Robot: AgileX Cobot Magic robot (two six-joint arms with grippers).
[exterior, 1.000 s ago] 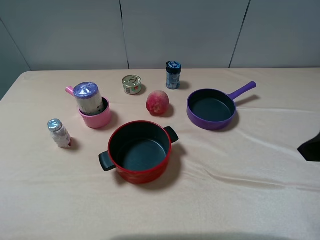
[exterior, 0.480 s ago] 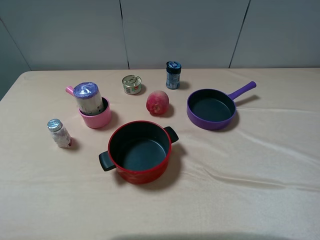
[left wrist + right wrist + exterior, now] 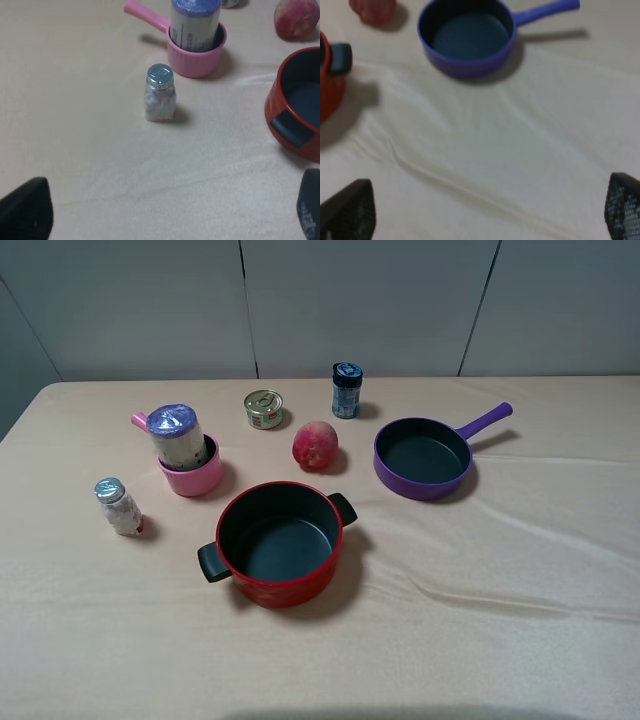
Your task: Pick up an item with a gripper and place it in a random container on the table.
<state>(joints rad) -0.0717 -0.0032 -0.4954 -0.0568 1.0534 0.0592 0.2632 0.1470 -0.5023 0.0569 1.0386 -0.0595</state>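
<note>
The cream-white canister [image 3: 177, 437] with a shiny purple top stands upright inside the small pink saucepan [image 3: 196, 478] at the left of the table; both also show in the left wrist view, the canister [image 3: 195, 22] in the saucepan [image 3: 197, 60]. Neither arm shows in the exterior view. My left gripper [image 3: 167, 212] is open and empty, high over bare cloth, well short of the saucepan. My right gripper [image 3: 485, 212] is open and empty over bare cloth near the purple pan [image 3: 466, 37].
A red two-handled pot [image 3: 279, 543] sits mid-table, a purple pan [image 3: 424, 456] to its right. A small foil-capped bottle [image 3: 118, 506], a tin can [image 3: 264, 408], a blue-lidded jar [image 3: 346, 390] and a red apple [image 3: 315, 444] stand around them.
The dark tip of the right arm at the exterior view's right edge has drawn out of sight. The objects have not moved.
</note>
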